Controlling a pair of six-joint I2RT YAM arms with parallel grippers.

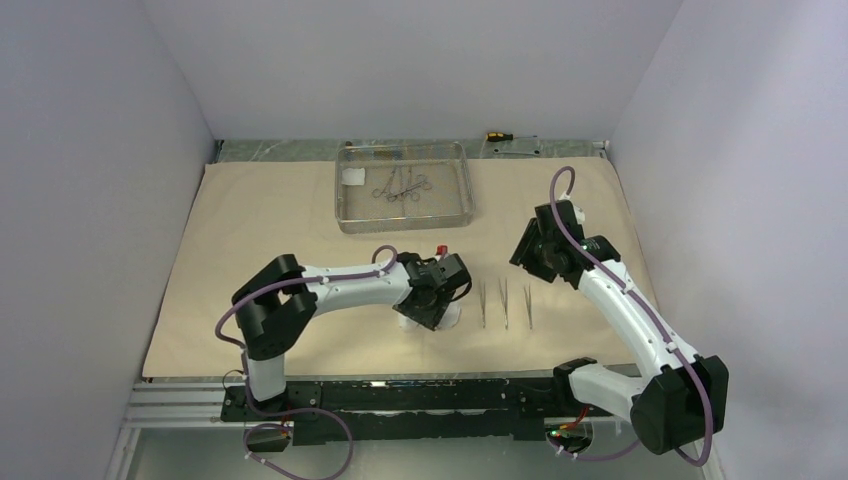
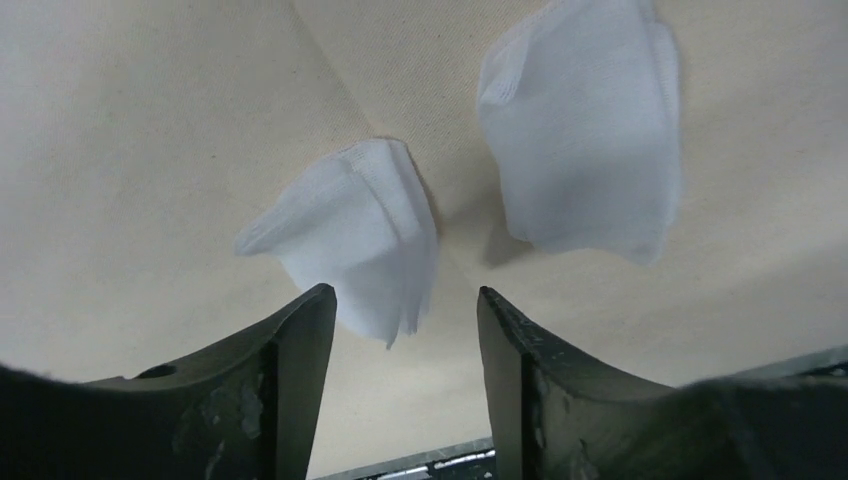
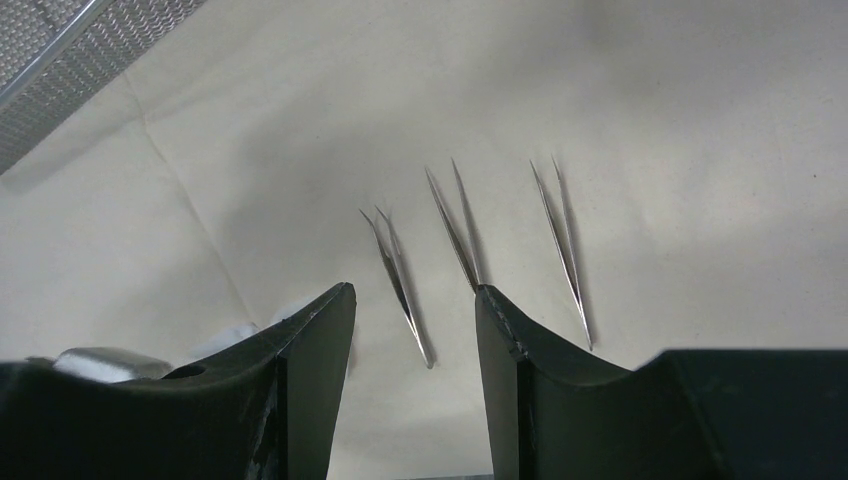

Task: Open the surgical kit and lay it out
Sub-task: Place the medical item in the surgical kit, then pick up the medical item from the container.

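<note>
Top external view is showing the beige wrap cloth (image 1: 250, 250) lying spread over the tabletop (image 1: 270, 150), with the wire-mesh tray (image 1: 404, 222) sitting at its far edge and the clamps (image 1: 402, 187) and one gauze pad (image 1: 352, 178) lying inside. Left jaws are standing apart, gripping nothing, over two laid gauze pads (image 2: 350, 235); right jaws are gaping empty above three tweezers (image 3: 455, 230). On lifting away, a finger could be snagging the nearer pad's corner — dragging it askew.

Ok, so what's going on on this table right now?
Two robot arms are laying out a surgical kit on the spread beige cloth. The left gripper hangs open over two gauze pads; the right gripper hovers open near three tweezers lying in a row. The clamps and one gauze pad are in the mesh tray.
</note>
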